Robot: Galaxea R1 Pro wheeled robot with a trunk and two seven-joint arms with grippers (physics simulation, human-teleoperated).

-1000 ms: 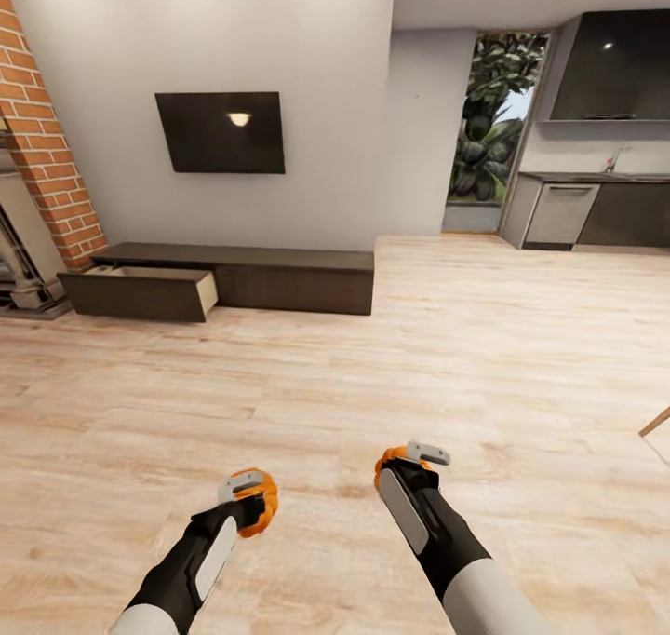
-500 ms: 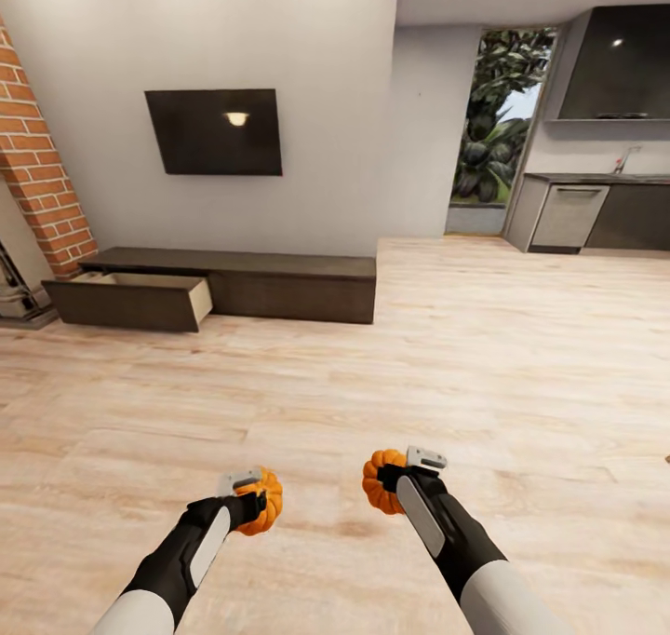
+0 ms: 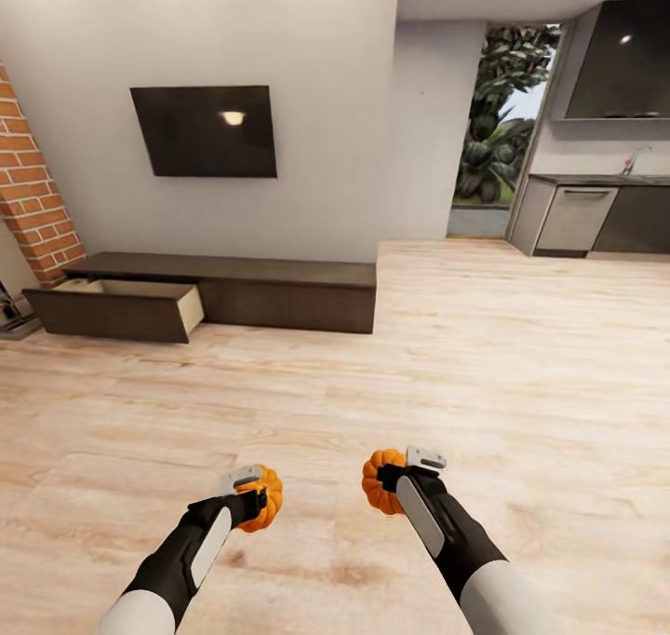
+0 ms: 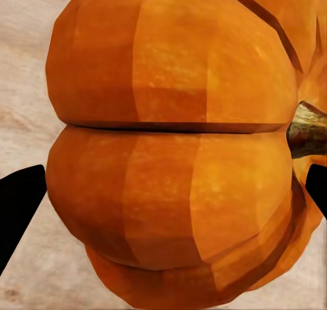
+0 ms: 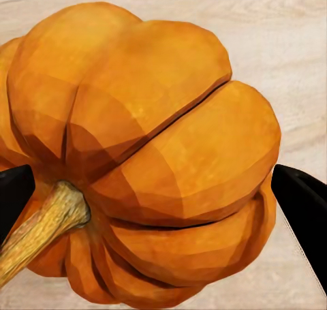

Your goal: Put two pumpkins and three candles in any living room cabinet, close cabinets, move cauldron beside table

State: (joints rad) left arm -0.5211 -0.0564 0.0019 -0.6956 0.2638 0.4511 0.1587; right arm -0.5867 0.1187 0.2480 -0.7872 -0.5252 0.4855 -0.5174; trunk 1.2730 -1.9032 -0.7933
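Observation:
My left gripper (image 3: 258,500) is shut on a small orange pumpkin (image 3: 267,498), held low over the wood floor; up close in the left wrist view that pumpkin (image 4: 177,146) sits between the dark fingertips (image 4: 19,208). In my right gripper (image 3: 395,477) is a second pumpkin (image 3: 379,481), its ribs and stem large in the right wrist view (image 5: 136,160). The long dark-brown cabinet (image 3: 279,286) stands against the far wall under a TV, well ahead and to the left. Its left drawer (image 3: 116,309) is pulled open, pale inside.
A brick column (image 3: 33,197) rises at the far left beside the cabinet. At the far right are dark kitchen cupboards (image 3: 596,216) and a doorway with plants (image 3: 493,132). Bare wood floor (image 3: 372,365) stretches between me and the cabinet.
The whole view has shifted, so the camera moved: the cabinet and TV slid leftward. Both pumpkins now show more fully in front of the grippers.

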